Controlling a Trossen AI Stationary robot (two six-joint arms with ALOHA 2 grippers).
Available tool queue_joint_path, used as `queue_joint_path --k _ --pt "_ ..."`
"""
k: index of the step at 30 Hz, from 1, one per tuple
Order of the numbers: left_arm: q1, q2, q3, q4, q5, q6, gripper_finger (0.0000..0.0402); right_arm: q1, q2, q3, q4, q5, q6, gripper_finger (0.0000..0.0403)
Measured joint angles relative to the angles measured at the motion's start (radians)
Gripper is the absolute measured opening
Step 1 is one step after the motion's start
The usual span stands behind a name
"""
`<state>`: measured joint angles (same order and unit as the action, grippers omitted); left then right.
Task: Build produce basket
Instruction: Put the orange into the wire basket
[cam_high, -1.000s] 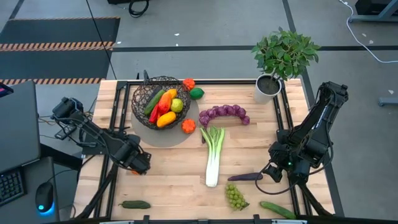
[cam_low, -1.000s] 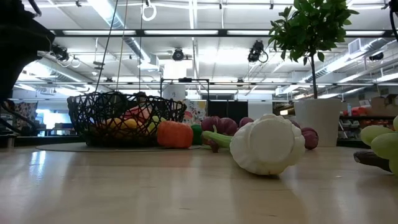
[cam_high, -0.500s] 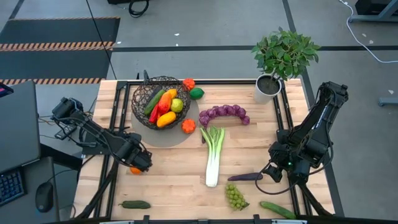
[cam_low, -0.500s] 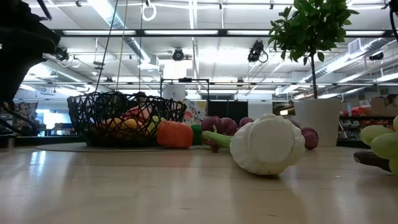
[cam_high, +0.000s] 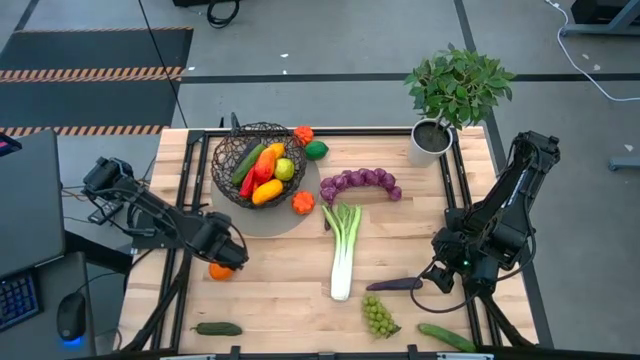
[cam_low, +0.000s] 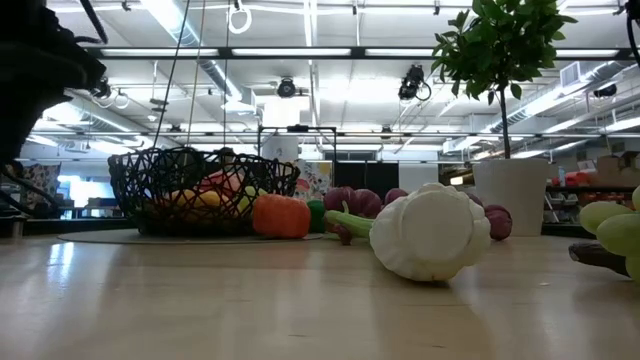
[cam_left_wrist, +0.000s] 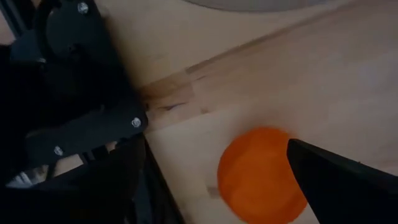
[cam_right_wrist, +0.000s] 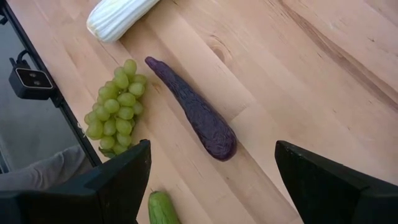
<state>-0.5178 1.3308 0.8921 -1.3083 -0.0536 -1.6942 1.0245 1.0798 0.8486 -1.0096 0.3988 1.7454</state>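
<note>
Inside, the basket (cam_high: 257, 163) was filled with peppers (cam_high: 262, 165); the left gripper (cam_high: 229, 254) was spread wide above an orange (cam_high: 220, 270), the right gripper (cam_high: 441, 275) likewise empty.

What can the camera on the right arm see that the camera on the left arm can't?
Only the right wrist view shows the purple aubergine, green grapes, the leek's white end and a cucumber tip, between the open right gripper's fingers. Only the left wrist view shows the orange fruit, lying by the open left gripper's finger. Both show the wooden table.
</note>
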Motion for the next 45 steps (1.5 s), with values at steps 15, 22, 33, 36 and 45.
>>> queue_joint_path --k 15,22,33,36,45 --pt "-0.001 0.044 0.001 0.068 0.128 0.185 0.0400 0.001 0.000 0.000 0.006 -0.008 0.005 0.0345" --pt "0.000 0.044 0.001 0.178 0.204 0.262 0.0400 0.002 0.000 0.000 0.006 -0.039 -0.011 0.0345" --pt "0.002 0.042 0.001 0.290 0.272 0.272 0.0400 0.002 0.000 0.000 0.006 -0.060 -0.021 0.0345" --pt "-0.004 0.059 0.001 0.316 0.269 0.305 0.0400 0.002 0.000 0.000 0.006 -0.061 -0.021 0.0345" --pt "-0.038 0.170 0.000 0.246 0.288 0.402 0.0400 0.002 0.000 0.000 0.006 -0.082 -0.018 0.0345"
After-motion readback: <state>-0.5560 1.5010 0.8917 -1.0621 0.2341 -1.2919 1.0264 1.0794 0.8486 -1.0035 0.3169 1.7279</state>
